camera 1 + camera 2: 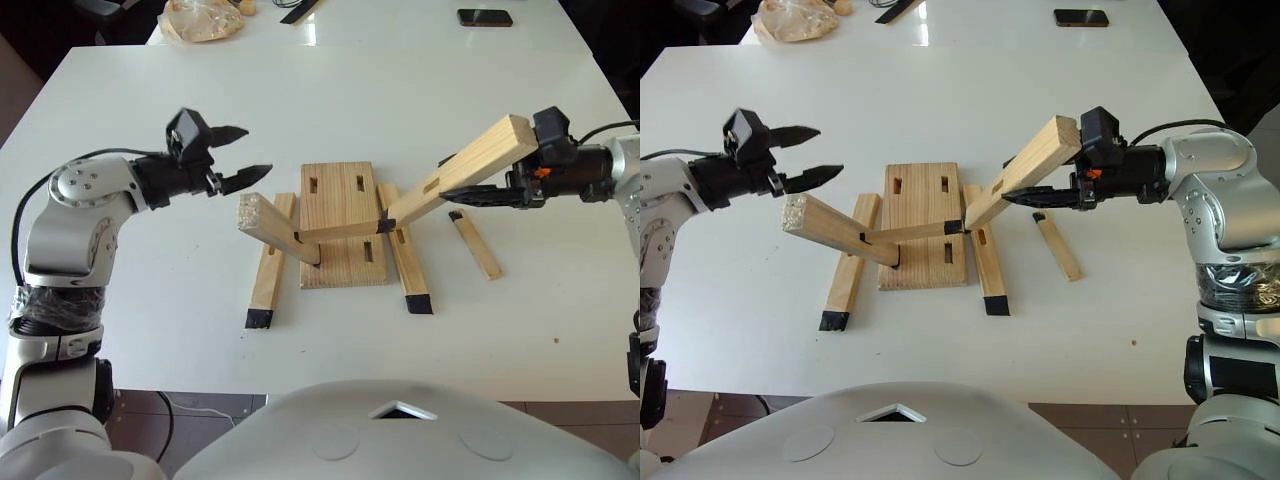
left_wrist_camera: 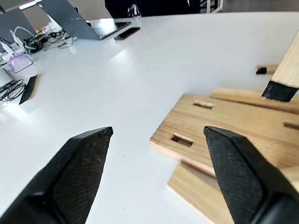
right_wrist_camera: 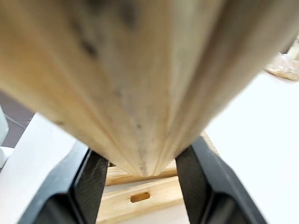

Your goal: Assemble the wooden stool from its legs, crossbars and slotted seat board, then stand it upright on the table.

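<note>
The slotted seat board (image 1: pixel 340 195) lies flat at the table's middle. Over it hangs a partial frame: a thin crossbar (image 1: pixel 340 232) is fixed to a tilted leg (image 1: pixel 275 226) on the left, its lower end resting on the board; a raised leg (image 1: pixel 485 152) on the right is still separate. My right gripper (image 1: pixel 452 178) is shut on that raised leg (image 3: pixel 140 84), which sits between its fingers (image 3: pixel 91 179). My left gripper (image 1: pixel 258 150) hovers open above the table, just left of the board's far corner (image 2: pixel 187 135). Two more legs (image 1: pixel 270 275) (image 1: pixel 410 265) lie flat beside the board.
A short loose crossbar (image 1: pixel 475 246) lies right of the board. A phone (image 1: pixel 485 17) and a plastic bag (image 1: pixel 205 18) sit at the table's far edge. A laptop (image 2: pixel 70 23) and cables (image 2: pixel 11 84) are on the adjoining table. Bare tabletop lies in front.
</note>
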Robot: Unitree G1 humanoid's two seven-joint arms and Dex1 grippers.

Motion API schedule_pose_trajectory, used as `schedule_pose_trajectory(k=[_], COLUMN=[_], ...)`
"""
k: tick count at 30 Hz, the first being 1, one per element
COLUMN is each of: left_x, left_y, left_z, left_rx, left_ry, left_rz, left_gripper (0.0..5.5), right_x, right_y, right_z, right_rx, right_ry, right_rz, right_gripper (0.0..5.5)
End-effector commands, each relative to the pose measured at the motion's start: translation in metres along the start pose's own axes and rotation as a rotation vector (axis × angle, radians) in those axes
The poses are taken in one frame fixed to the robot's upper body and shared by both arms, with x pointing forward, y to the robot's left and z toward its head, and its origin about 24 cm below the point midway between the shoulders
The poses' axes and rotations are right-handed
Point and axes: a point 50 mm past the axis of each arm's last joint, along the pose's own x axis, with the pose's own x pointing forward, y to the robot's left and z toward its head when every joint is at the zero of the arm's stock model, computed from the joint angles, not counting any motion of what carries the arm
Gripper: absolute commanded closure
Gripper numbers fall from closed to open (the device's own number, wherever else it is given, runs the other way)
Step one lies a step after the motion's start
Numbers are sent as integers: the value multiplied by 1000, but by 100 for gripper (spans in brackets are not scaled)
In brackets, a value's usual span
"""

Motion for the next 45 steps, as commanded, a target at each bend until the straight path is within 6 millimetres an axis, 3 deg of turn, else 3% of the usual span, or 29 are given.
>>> schedule_pose_trajectory(k=[1, 5, 14, 29, 38, 45], left_x=[-16, -25, -21, -12, -5, 1], left_y=[-24, -36, -49, -61, -76, -83], left_z=[-33, -46, -50, -41, -10, -12], left_rx=[79, 86, 82, 73, -29, -44], left_ry=[192, 262, 258, 192, 30, 27], left_rz=[-183, -283, -328, -346, -400, -412], left_gripper=[188, 188, 188, 188, 188, 188], right_x=[5, 14, 22, 26, 38, 41], right_y=[6, 17, 25, 19, 17, 6], right_z=[6, -2, -21, -17, -26, -29], right_rx=[3, 21, 21, -9, -64, -22], right_ry=[-33, -10, 45, 41, 155, 160], right_rz=[32, 79, 88, 74, 157, 165], right_gripper=[346, 346, 346, 346, 346, 346])
